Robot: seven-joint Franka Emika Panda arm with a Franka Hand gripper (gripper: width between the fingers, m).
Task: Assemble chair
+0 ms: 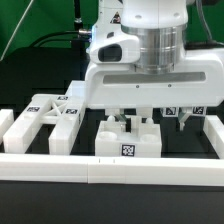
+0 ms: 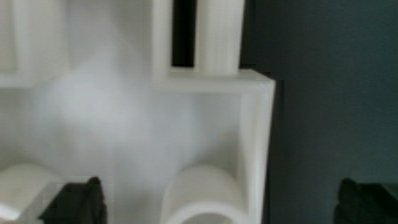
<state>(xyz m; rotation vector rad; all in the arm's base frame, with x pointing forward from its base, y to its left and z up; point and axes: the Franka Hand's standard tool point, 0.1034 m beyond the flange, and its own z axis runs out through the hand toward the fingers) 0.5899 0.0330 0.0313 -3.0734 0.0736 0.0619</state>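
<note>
The arm hangs low over the middle of the work area, its bulky white wrist blocking much of what lies behind it. The hand (image 1: 133, 122) is down over the seat block (image 1: 128, 140), a chunky white piece of the chair. This block sits on the dark surface (image 2: 329, 90) just behind the front border bar (image 1: 60, 168). A small black-and-white tag (image 1: 128, 151) shows on the block's near face.

The hand is released, with its jaws spread wide and nothing grasped. In the wrist view the seat block fills most of the picture, and two rounded stubs (image 2: 210, 190) show at its near end. One dark fingertip (image 2: 75, 200) sits over white plastic. The other (image 2: 368, 200) is out over bare surface, clear of the block's edge. I cannot tell whether the first fingertip touches the plastic; the picture is too soft there. Two narrow white slats (image 2: 196, 35) run on past the block's far edge, and I cannot tell which piece they belong to.

On the exterior view's left a ladder-like frame (image 1: 48, 115) lies flat on the surface, near the seat block but apart from it, with tags on its upper faces. On the exterior view's right, partly behind the wrist, smaller white tagged pieces (image 1: 185, 112) rest close together. A side border bar (image 1: 214, 135) closes in that edge.
</note>
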